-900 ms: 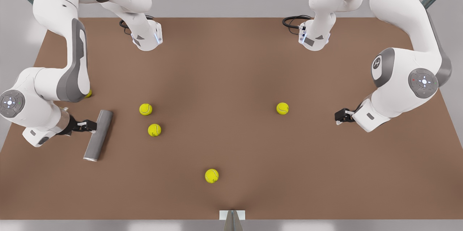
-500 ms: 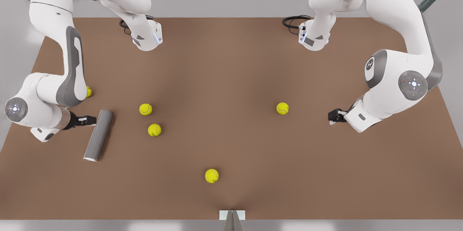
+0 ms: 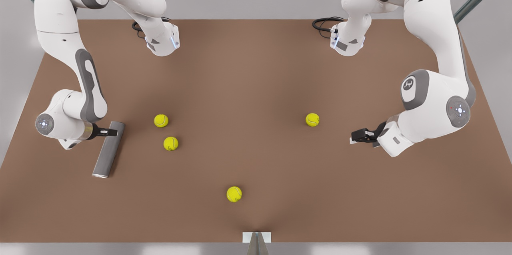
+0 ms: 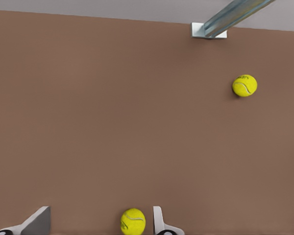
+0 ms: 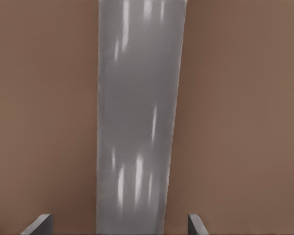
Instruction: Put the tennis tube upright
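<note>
The grey tennis tube [image 3: 107,153] lies flat on the brown table [image 3: 256,67] at the front view's left, its lighter rim at the near end. My right gripper [image 3: 113,131] hangs over the tube's far end. In the right wrist view the tube [image 5: 137,122] runs between the open fingers [image 5: 39,225], and a gap shows on both sides. My left gripper [image 3: 355,138] is at the front view's right, low over the table and open. One tennis ball [image 4: 133,221] shows between its fingers [image 4: 159,223] but lies farther off, untouched.
Several yellow-green tennis balls lie about: two [image 3: 161,120] [image 3: 171,143] just right of the tube, one [image 3: 312,119] before the left gripper, one [image 3: 234,194] near the front edge. A metal bracket [image 3: 256,237] stands at the front edge's middle. Both arm bases [image 3: 162,41] stand at the back.
The right gripper has slid along the tube toward its far end and reached farther over it. The left gripper has moved toward the front view's left and a little nearer.
</note>
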Robot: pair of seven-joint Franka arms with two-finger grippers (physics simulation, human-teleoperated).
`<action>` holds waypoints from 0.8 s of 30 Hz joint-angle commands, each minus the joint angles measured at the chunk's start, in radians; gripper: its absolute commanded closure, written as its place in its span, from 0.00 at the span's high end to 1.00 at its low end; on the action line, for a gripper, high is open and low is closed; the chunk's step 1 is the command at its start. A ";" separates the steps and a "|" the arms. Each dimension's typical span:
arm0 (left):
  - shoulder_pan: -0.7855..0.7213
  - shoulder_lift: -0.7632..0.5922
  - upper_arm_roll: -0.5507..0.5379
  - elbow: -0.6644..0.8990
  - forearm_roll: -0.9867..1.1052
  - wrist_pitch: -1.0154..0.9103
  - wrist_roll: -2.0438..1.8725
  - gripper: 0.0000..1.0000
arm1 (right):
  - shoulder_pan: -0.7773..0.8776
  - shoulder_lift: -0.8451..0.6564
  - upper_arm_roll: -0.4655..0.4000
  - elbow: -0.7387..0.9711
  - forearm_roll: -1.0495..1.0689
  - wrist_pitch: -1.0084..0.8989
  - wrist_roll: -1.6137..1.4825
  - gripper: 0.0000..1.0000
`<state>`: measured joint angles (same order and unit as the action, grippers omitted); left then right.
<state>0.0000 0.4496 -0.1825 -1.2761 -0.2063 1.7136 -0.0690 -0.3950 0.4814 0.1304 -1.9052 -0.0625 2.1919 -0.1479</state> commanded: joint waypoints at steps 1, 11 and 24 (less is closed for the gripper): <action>0.000 0.000 0.000 0.001 -0.002 0.000 0.000 0.99 | -0.002 0.006 0.000 -0.002 -0.003 0.026 0.036 1.00; 0.017 0.018 0.008 0.004 0.005 -0.018 0.002 0.99 | -0.056 -0.003 0.077 -0.135 -0.006 0.269 0.168 1.00; 0.006 0.038 0.008 -0.002 0.004 -0.055 -0.025 0.99 | -0.084 0.060 0.077 -0.046 -0.031 0.258 0.168 1.00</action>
<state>0.0073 0.4887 -0.1750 -1.2770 -0.2022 1.6595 -0.0950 -0.4793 0.5497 0.2058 -1.9410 -0.0944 2.4498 0.0199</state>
